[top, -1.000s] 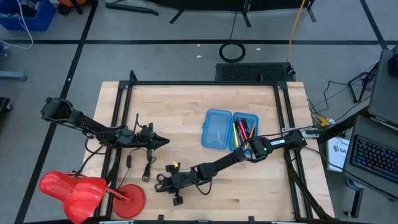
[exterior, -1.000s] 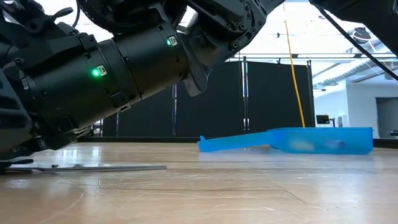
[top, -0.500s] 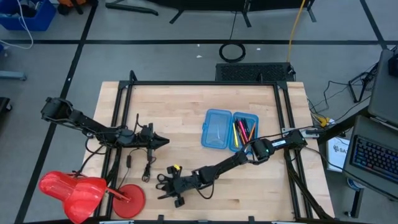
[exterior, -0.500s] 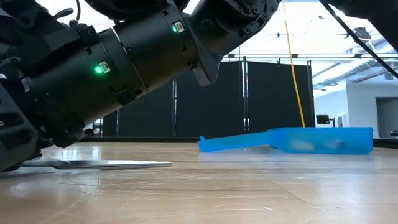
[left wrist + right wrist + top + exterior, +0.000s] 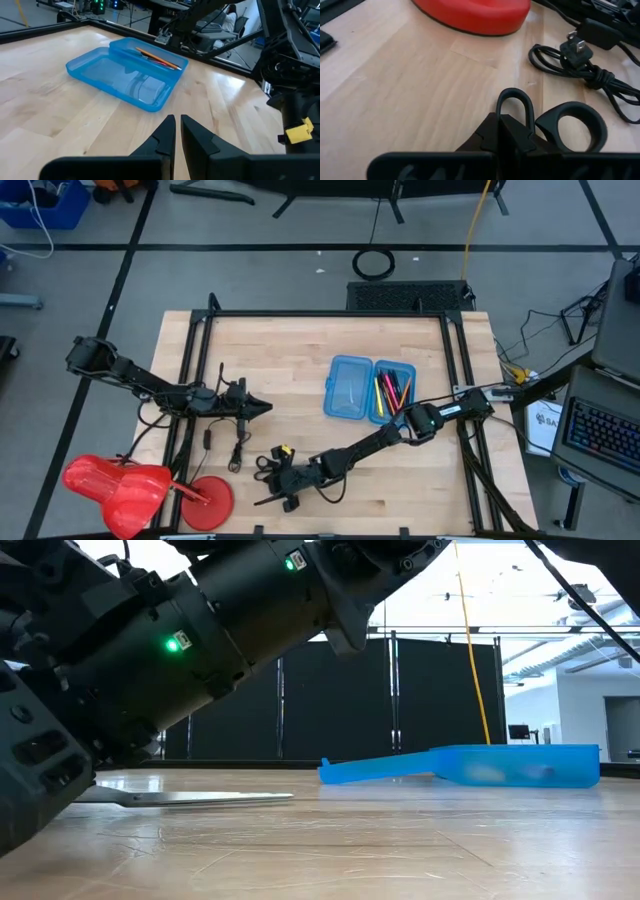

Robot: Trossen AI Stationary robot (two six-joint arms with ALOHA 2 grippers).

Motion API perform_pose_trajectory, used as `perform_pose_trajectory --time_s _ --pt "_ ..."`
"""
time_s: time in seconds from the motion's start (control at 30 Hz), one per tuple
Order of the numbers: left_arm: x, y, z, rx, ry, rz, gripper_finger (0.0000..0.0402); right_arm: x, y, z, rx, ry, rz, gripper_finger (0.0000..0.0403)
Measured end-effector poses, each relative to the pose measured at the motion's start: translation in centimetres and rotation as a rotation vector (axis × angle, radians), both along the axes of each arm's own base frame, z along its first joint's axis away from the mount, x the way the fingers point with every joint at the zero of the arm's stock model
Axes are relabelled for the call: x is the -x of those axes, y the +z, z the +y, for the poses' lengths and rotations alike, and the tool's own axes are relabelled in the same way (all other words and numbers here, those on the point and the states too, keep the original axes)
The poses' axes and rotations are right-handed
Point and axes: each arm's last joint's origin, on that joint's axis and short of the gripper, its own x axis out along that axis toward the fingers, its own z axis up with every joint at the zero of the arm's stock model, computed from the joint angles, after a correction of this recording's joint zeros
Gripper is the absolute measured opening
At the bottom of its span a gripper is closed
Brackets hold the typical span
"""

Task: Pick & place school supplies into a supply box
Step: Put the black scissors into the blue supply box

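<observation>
From the high view, your right gripper (image 5: pixel 278 477) is way out at about 7 o'clock on the pale wooden table (image 5: pixel 290 350), clamped shut on the small black-handled scissors (image 5: pixel 266 470). The translucent blue hinged plastic supply box (image 5: pixel 368 390) lies open up at roughly 2 o'clock from that gripper, well apart, with orange pencils and pink and yellow markers (image 5: pixel 391 390) already in its right half. So the carry runs back along the right arm's own line. The left gripper (image 5: pixel 262 408) waits at 9 o'clock of the table, nearer the box than your right one, but it's empty.

Low view: the blades of the scissors (image 5: pixel 190 798) stick out flat and low, lengthwise along the tabletop, looking just off the wood. The box (image 5: pixel 470 764) sits beyond, shallow, so I'd guess you only need a small lift to clear its rim.

Left wrist view: its fingers (image 5: pixel 165 137) are nearly together, holding nothing, pointing at the box (image 5: pixel 125 75).

Right wrist view: fingers (image 5: pixel 512 132) pinched tight on one loop of the scissor handles (image 5: pixel 575 125). A looped black cable with a plug (image 5: pixel 580 60) and a red plastic disc (image 5: pixel 475 12) lie near, so watch the cable as you pull away.
</observation>
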Motion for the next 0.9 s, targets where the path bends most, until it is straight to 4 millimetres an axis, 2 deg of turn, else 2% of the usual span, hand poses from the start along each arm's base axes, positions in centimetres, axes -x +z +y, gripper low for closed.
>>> perform_pose_trajectory --time_s 0.5,0.73,0.9 --pt "0.0 0.0 0.0 0.0 0.002 0.005 0.0031 0.1 0.5 0.1 0.038 -0.008 -0.007 0.0" --pt "0.0 -0.1 0.0 0.0 0.002 0.006 0.0031 0.5 2.9 0.0 0.074 -0.034 0.006 0.0" --pt "0.0 -0.1 0.0 0.004 0.003 0.007 0.0031 0.7 3.7 -0.1 0.081 -0.051 0.01 0.0"
